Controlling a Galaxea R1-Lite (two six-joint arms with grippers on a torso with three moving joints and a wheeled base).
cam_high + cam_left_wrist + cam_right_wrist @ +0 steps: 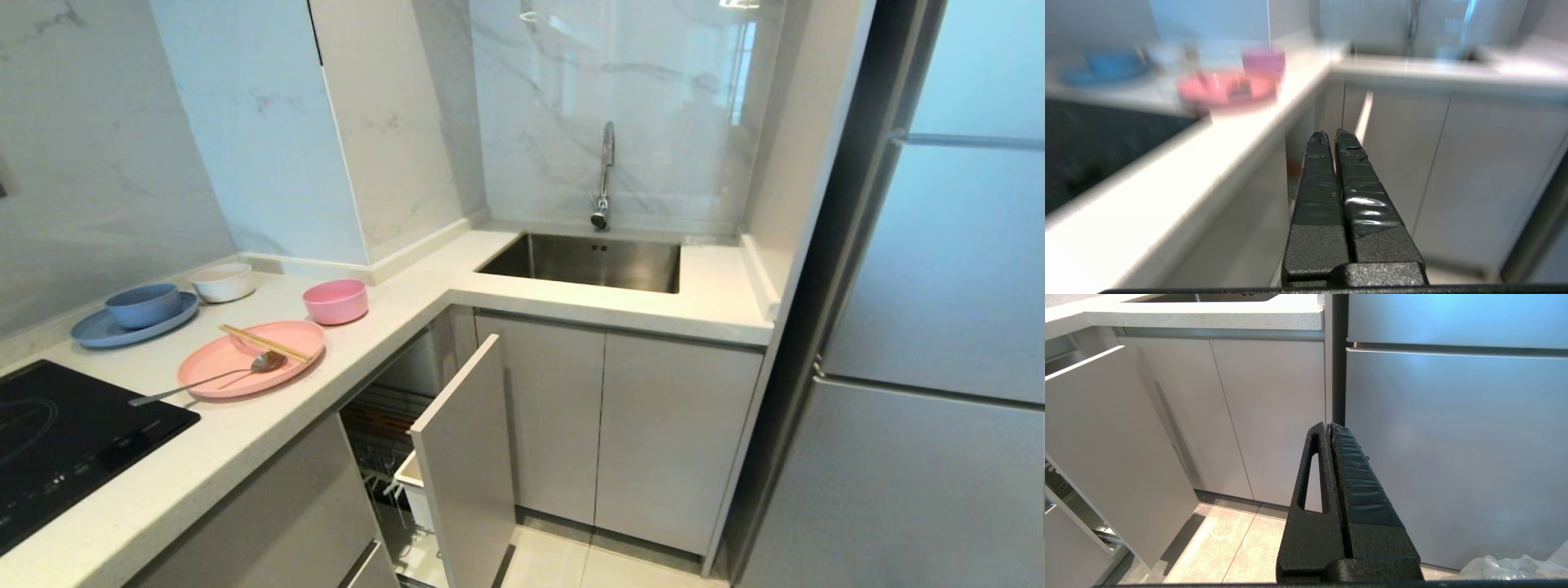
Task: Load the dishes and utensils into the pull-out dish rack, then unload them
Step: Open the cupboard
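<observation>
Fingers [1327, 141] pressed together before pink plate [245, 359] bearing chopsticks [263, 343], spoon [212, 378].

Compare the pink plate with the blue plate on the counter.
The pink plate carries chopsticks and a spoon; the blue plate carries a blue bowl. The pink plate lies nearer the counter edge, the blue plate nearer the wall. Both are round and lie flat.
</observation>
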